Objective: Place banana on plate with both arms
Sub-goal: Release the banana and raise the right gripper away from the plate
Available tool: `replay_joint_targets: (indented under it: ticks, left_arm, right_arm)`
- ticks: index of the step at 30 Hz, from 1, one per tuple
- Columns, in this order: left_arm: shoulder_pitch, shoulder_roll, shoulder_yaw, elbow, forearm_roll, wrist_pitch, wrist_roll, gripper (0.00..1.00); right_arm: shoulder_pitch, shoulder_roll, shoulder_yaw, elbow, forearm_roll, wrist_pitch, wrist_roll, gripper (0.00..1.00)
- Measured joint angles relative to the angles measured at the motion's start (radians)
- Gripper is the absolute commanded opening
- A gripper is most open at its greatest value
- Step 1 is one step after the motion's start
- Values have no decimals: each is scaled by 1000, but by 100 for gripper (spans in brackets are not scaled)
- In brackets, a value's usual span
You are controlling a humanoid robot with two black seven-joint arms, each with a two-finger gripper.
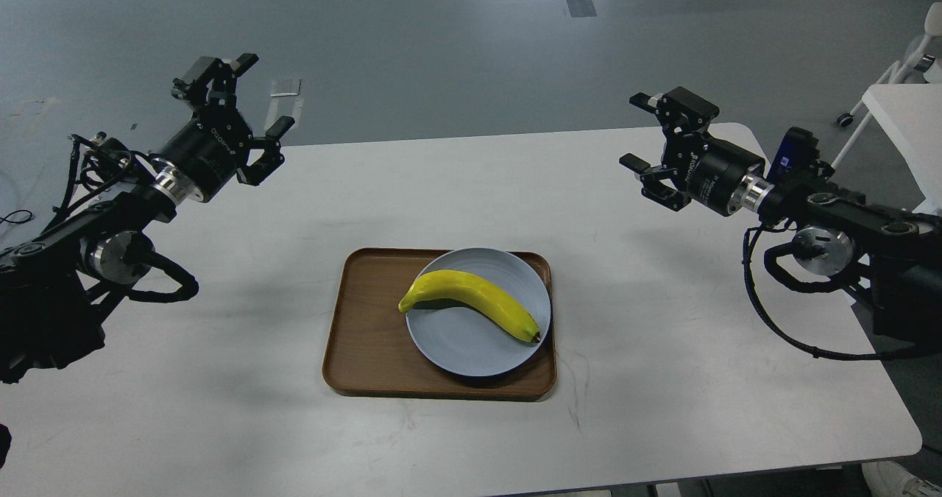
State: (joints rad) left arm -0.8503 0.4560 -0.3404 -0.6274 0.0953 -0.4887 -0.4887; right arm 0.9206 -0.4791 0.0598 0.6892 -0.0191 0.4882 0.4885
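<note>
Already the banana (471, 304) lies across the pale blue-grey plate (456, 346), low in the centre of the frame, its dark tip near the plate's right rim and its stem end reaching just over the left rim. The plate sits on the right part of a brown wood-grain tray (368, 335), which rests on the white table (662, 379). Farther back, the left gripper (250, 118) hangs in the upper left with its fingers spread and nothing between them; the right gripper (647, 147), at the upper right, is likewise spread and empty. Both are well apart from the fruit. The placing looks done. The remaining risk is slight: a low sweep by either arm could nudge the overhanging stem end and roll the banana off.
</note>
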Motion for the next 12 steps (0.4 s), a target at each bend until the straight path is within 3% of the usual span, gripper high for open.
replay_joint_targets:
  ticks: [5,12]
  left_arm:
    - [25,-17,-28,0,0,0,0,100]
    - [36,-26,-32,0,1,0,0,100]
  right_arm:
    - [-107,20,133,-16,45,0,0,99]
    - [-118,25,174,-17,48,0,0,99]
